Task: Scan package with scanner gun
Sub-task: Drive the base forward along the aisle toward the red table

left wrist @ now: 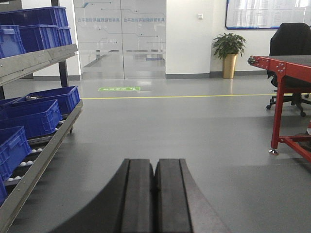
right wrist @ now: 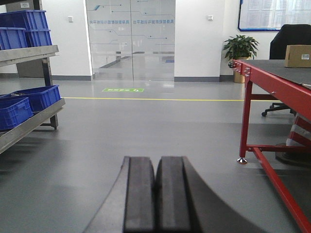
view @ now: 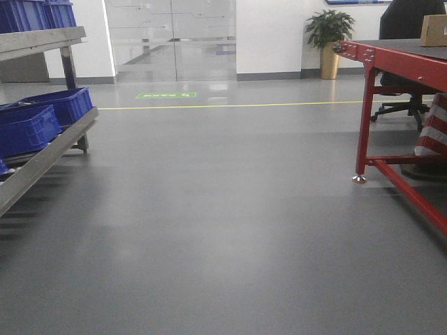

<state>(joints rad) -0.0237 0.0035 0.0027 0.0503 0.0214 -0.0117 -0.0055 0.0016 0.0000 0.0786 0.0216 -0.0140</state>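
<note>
A brown cardboard package (right wrist: 297, 55) sits on the dark top of a red-framed table (right wrist: 272, 77) at the right; it also shows in the front view (view: 434, 30). No scanner gun shows in any view. My left gripper (left wrist: 155, 162) is shut and empty, pointing out over the grey floor. My right gripper (right wrist: 156, 160) is shut and empty too, its pads pressed together, far short of the table. Neither gripper shows in the front view.
A metal rack (view: 42, 157) with blue bins (view: 42, 118) stands at the left. The red table's leg and foot (view: 360, 174) stand at the right, with a striped cone (view: 434, 129) and an office chair (left wrist: 291, 58) behind. A potted plant (view: 328, 38) and glass doors stand at the far wall.
</note>
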